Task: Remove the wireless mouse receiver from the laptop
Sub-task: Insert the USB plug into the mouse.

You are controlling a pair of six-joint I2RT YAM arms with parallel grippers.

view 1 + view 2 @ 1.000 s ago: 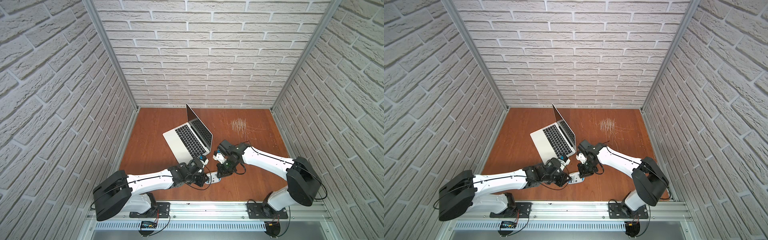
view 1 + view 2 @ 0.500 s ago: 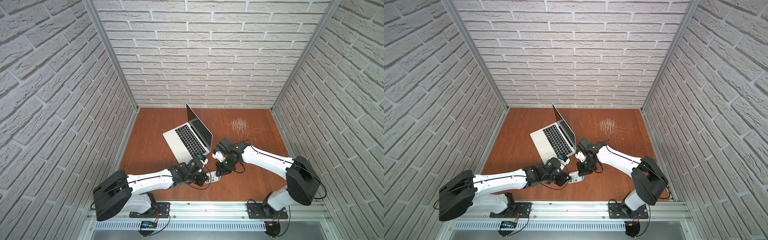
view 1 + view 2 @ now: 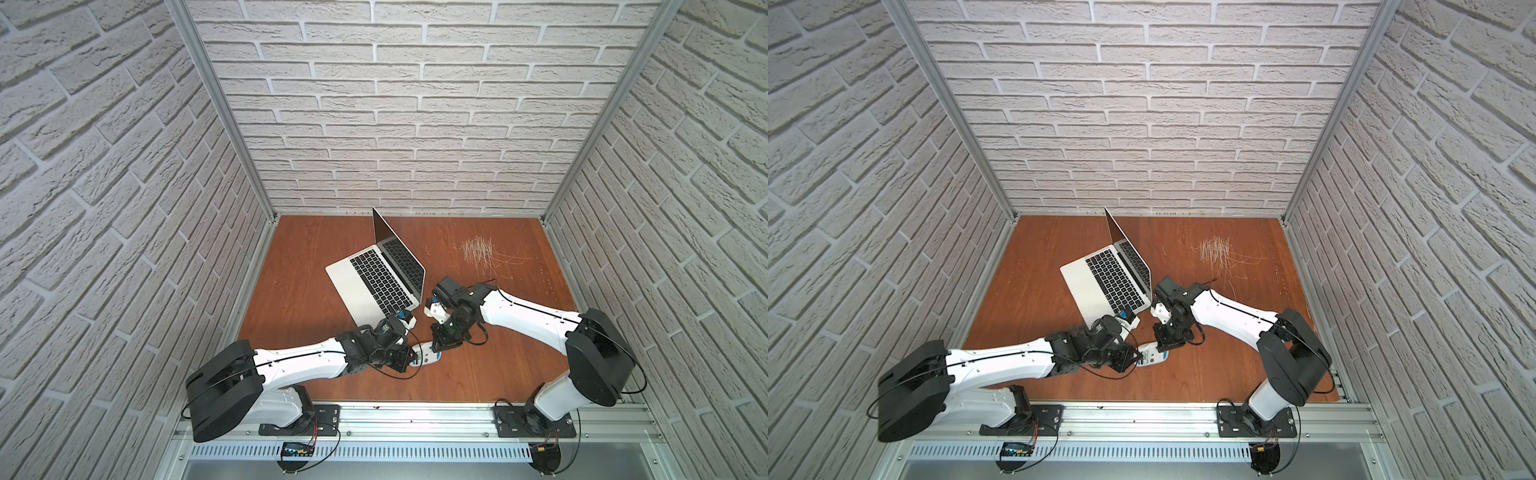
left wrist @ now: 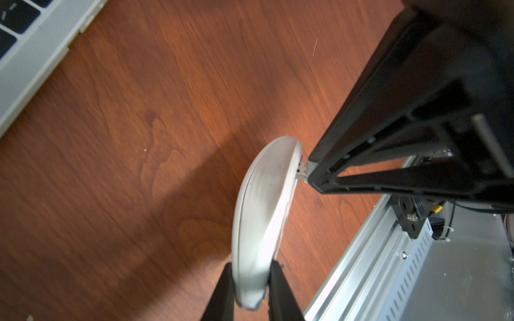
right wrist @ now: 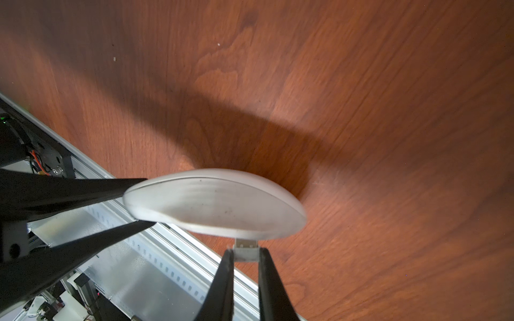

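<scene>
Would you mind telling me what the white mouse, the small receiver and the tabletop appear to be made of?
The mouse: probably plastic, a smooth satin white shell with soft sheen and faint smudges. The receiver: shiny grey metal plug, with a pale body, likely plastic. The tabletop: reddish wood or wood-look laminate; grain shows.

Silver laptop [image 3: 353,284], black keys [image 3: 384,276], white mouse [image 5: 214,208], red-brown woodgrain table [image 3: 299,324]

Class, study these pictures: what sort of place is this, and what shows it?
Probably a robot test booth, not a real room: a left arm and right arm bolted to a metal rail, brick-patterned panels in a metal frame, and a wooden tabletop holding a laptop.
</scene>
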